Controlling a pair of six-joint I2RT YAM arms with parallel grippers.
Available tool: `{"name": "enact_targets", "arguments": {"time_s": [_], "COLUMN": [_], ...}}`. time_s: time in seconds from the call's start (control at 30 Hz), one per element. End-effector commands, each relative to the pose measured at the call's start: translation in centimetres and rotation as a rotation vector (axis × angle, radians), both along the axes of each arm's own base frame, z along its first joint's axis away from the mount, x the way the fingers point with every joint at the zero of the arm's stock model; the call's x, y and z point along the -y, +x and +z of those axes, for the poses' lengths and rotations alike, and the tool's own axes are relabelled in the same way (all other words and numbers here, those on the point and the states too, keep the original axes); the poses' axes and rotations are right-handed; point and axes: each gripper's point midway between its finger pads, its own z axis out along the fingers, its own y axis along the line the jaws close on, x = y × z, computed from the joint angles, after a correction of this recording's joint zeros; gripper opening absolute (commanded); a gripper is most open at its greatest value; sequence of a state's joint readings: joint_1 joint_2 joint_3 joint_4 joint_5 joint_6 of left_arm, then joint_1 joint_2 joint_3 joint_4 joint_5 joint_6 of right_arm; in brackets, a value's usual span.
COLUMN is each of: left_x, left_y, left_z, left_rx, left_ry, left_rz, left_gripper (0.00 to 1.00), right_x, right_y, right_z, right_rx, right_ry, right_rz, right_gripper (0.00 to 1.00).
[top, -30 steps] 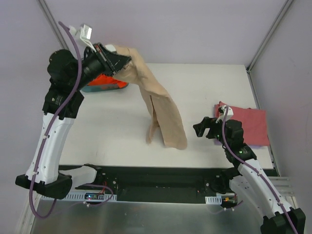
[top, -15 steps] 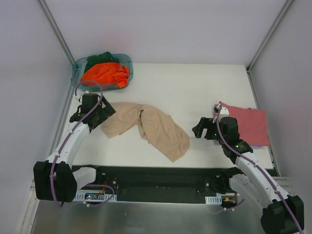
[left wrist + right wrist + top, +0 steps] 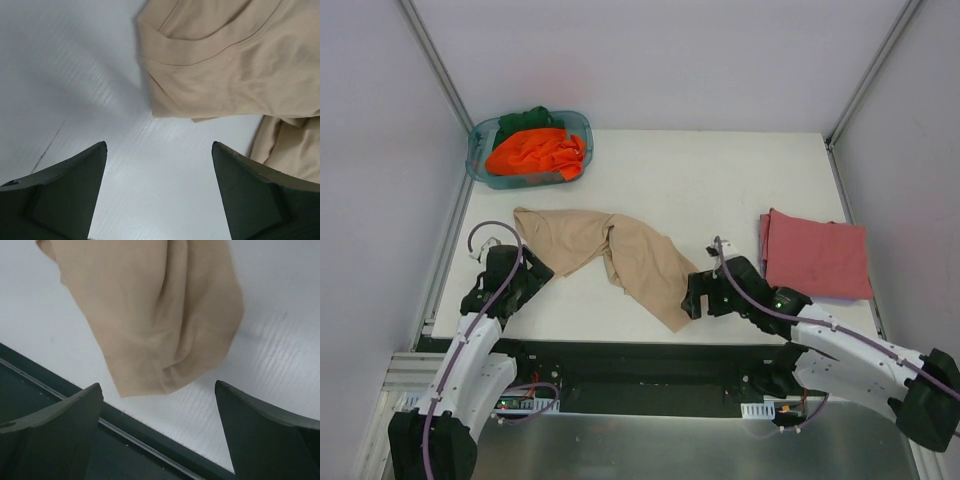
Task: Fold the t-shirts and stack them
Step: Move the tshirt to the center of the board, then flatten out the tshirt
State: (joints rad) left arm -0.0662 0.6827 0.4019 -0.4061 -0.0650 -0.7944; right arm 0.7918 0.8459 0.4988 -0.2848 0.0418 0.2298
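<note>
A tan t-shirt (image 3: pixel 610 255) lies crumpled and stretched across the middle of the table. My left gripper (image 3: pixel 528 278) is open just short of its left end; in the left wrist view the collar end (image 3: pixel 225 65) lies ahead of the empty gripper (image 3: pixel 159 145). Near the shirt's front right corner my right gripper (image 3: pixel 692 296) is open too. That corner (image 3: pixel 150 305) lies just ahead of the gripper (image 3: pixel 157 385), untouched. A dusty red t-shirt (image 3: pixel 817 255) lies folded flat at the right.
A teal tub (image 3: pixel 576 128) at the back left holds an orange t-shirt (image 3: pixel 535 150) and a dark green one (image 3: pixel 525 120). The table's dark front rail (image 3: pixel 75 440) runs under my right gripper. Enclosure walls stand on both sides.
My left arm came down from high at the back left and let go of the tan shirt, which now lies on the table. My right gripper moved left to the shirt's near corner.
</note>
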Motion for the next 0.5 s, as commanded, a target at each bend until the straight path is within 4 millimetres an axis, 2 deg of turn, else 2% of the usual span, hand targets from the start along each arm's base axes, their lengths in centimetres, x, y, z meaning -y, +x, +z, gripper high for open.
{"name": "enact_targets", "arguments": {"time_s": [0.0,0.13,0.2,0.27,0.33,0.47], "left_x": [-0.7,-0.2,0.1,0.6,0.7,0.2], "left_y": [0.4,1.5,1.8,1.8,1.8,1.8], "left_z": [-0.8,-2.2,-3.0,-3.8,-4.4,-4.9], "left_rx": [-0.036,-0.094,-0.131,-0.173,-0.206,-0.212], "left_ry": [0.009,-0.009,-0.016,-0.035,-0.037,-0.014], "left_rz": [0.071,0.060,0.048,0.033,0.030,0.051], "left_gripper": [0.78,0.54,0.49,0.38,0.34,0.35], "right_x": [-1.6,-2.9,-3.4,-4.0,-4.3,-5.0], "right_y": [-1.4,-2.3,-2.5,-2.8,-2.8,-3.1], "right_z": [-0.4,-0.9,-1.4,-1.9,-2.1,-2.6], "right_rx": [-0.010,0.012,-0.002,-0.010,-0.012,-0.018], "right_ry": [-0.062,-0.145,-0.160,-0.167,-0.175,-0.200], "right_rz": [-0.037,-0.015,-0.013,-0.008,-0.014,0.009], "right_gripper": [0.96,0.96,0.97,0.98,0.99,0.99]}}
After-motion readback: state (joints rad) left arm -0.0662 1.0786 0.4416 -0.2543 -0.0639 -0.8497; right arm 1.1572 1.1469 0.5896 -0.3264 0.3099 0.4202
